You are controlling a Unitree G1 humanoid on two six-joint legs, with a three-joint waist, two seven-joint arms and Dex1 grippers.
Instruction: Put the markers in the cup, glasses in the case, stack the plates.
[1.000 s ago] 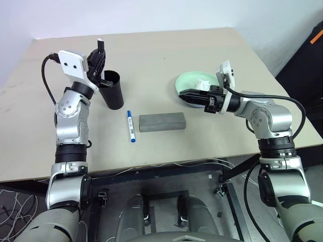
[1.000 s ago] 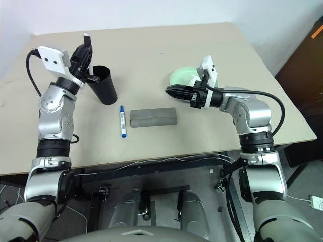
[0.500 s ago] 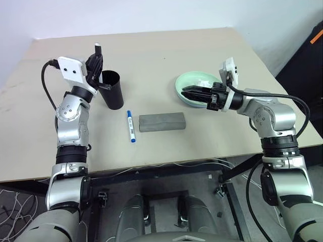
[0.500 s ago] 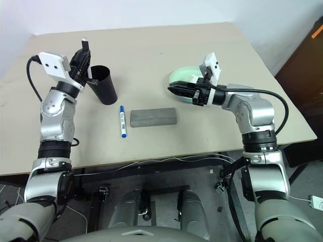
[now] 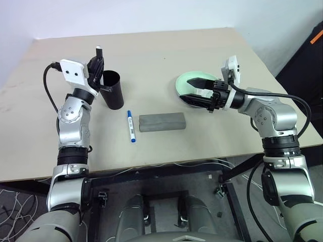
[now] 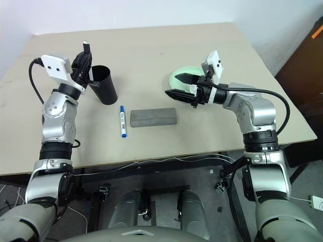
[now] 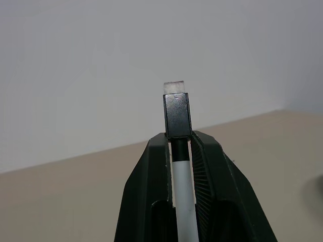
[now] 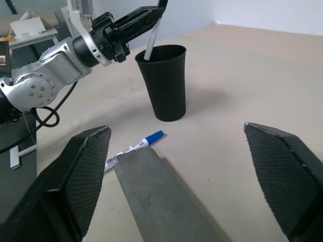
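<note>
The left gripper (image 7: 179, 151) pinches a light, stiff marker (image 7: 182, 194) near its dark cap; the right gripper (image 5: 196, 90) gapes wide.

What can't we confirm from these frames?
- Glasses: not made out; white crumpled stuff sits in the mint plate, half behind the right hand.
- Blue plate: whether it lies under the mint one is hidden, head views.
- Dark-ended marker: lower end hidden inside the cup; depth unknown.
- Case: lid shut, contents unseen; right wrist view cuts it at the edge.
- Left hand: shut on that marker.
</note>
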